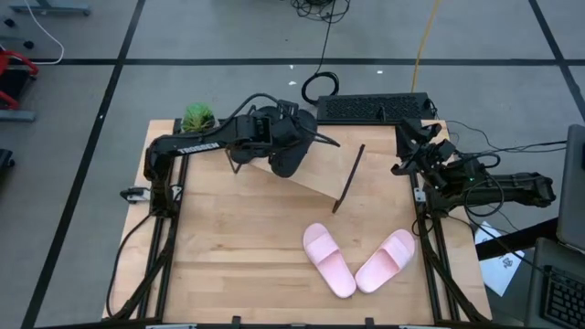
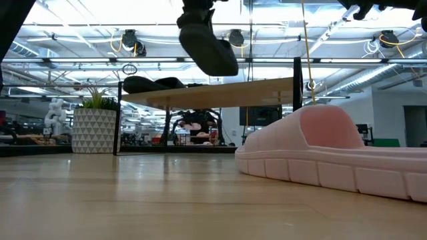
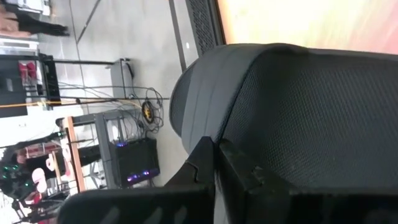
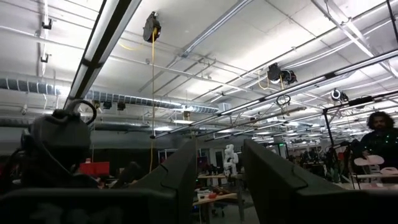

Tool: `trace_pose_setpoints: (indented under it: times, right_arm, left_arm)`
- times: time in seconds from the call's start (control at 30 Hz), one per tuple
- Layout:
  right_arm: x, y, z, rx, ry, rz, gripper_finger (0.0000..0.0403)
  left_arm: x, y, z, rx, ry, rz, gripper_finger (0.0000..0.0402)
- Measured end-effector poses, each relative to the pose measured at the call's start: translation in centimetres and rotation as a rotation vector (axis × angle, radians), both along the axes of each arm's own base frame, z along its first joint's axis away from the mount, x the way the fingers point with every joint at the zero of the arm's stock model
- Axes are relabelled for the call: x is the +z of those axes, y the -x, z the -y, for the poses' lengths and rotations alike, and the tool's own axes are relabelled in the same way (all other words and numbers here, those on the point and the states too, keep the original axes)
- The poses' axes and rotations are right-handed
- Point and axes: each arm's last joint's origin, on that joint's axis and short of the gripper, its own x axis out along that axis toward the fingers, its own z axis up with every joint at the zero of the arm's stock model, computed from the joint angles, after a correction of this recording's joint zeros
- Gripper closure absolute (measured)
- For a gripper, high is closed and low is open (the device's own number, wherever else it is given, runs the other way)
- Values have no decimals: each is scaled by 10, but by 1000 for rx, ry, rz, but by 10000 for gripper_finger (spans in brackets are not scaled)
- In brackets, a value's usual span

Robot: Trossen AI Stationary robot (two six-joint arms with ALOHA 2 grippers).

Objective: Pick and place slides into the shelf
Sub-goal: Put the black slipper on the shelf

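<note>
A black slide [image 2: 208,48] hangs from my left gripper [image 2: 197,9], which is shut on it, above the shelf [image 1: 315,178], a slanted light-wood board on a black frame. In the high view the same slide [image 1: 291,157] shows dark over the board's far left part. A second black slide [image 2: 153,83] lies on the shelf board. Two pink slides [image 1: 329,260] [image 1: 386,260] rest sole-down on the table near its front right. At the table's right edge my right gripper [image 4: 227,180] stands open and tipped upward, touching nothing. My left gripper pinches the black slide's upper end [image 3: 217,134] between its two fingers [image 3: 208,165]; which part of the slide that is I cannot tell. The fingers slant down from the table's left. The slide hangs tilted below them, lifted clear of the shelf board.
A green plant [image 1: 198,117] stands at the table's far left corner, and a black mesh-topped box lies behind the far edge. The shelf's black end bar [image 1: 349,178] marks its right side. A person [image 4: 379,140] shows far off in the room.
</note>
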Motion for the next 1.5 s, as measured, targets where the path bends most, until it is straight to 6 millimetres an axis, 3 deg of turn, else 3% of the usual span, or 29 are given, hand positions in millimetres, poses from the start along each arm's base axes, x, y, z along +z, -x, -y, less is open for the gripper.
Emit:
trace_pose_setpoints:
  times: [0.47, 0.87, 1.0, 1.3, 1.5]
  right_arm:
    - [0, 0, 0, -5, 4, -4, 282]
    - [0, 0, 0, -27, 19, -18, 282]
    - [1, 1, 1, -50, 13, -10, 282]
    - [3, 3, 1, -65, 1, 33, 282]
    - [3, 2, 1, -52, -17, 45, 282]
  left_arm:
    - [-3, 2, -12, -11, 36, -16, 401]
    - [-32, -2, -19, 15, 24, -61, 401]
    - [-34, 5, -18, 7, -8, -38, 401]
    - [-27, 46, -12, -52, -44, 66, 401]
    - [-20, 56, -8, -123, -46, 96, 401]
